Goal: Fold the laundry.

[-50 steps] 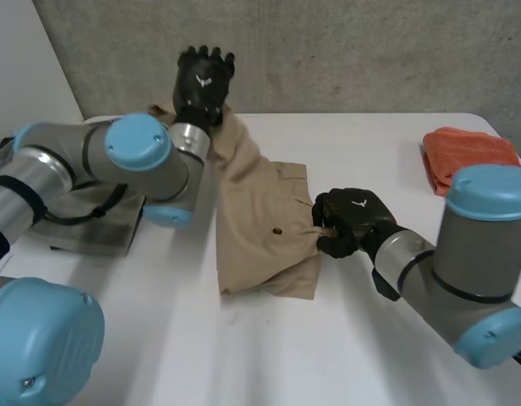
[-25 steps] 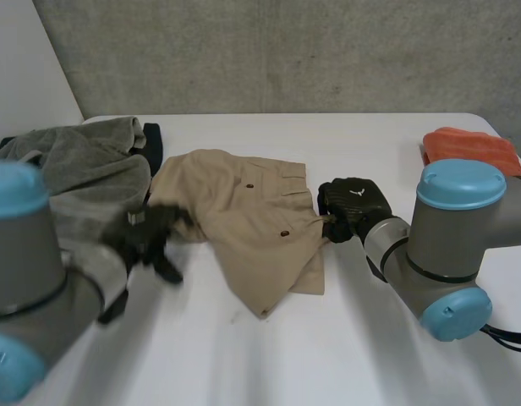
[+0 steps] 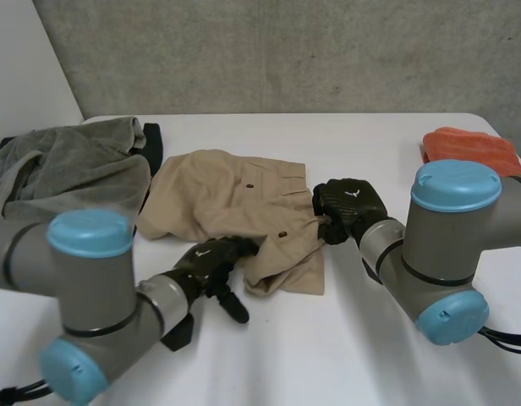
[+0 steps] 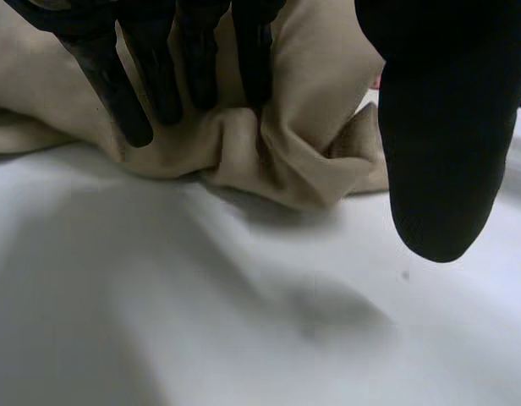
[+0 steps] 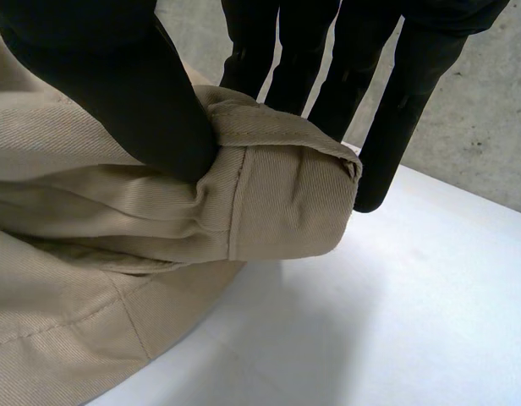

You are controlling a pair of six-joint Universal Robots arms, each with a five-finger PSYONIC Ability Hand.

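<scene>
White table, concrete wall behind it. Left arm comes in over the near-left of the table, right arm over the near-right. Khaki shorts lie rumpled mid-table between the two hands, partly bunched toward the near side, with two dark buttons on top. Grey garment is heaped at the far-left, just beside the shorts, with a dark item poking out at its far edge. Orange cloth sits folded at the far-right, well apart from the shorts. Left hand is at the near edge of the shorts. In the left wrist view its fingers are fairly straight, with the tips pressed onto a bunched fold of the shorts. Its thumb is off the cloth and over bare table. Nothing is gripped there, so the fingers are extended and only pushing. Right hand is at the right edge of the shorts, near the waistband. In the right wrist view its thumb clamps a stitched hem of the shorts against the fingers behind it. That is a firm pinch on the cloth. The pinched fold overhangs the table and casts a shadow under it.
</scene>
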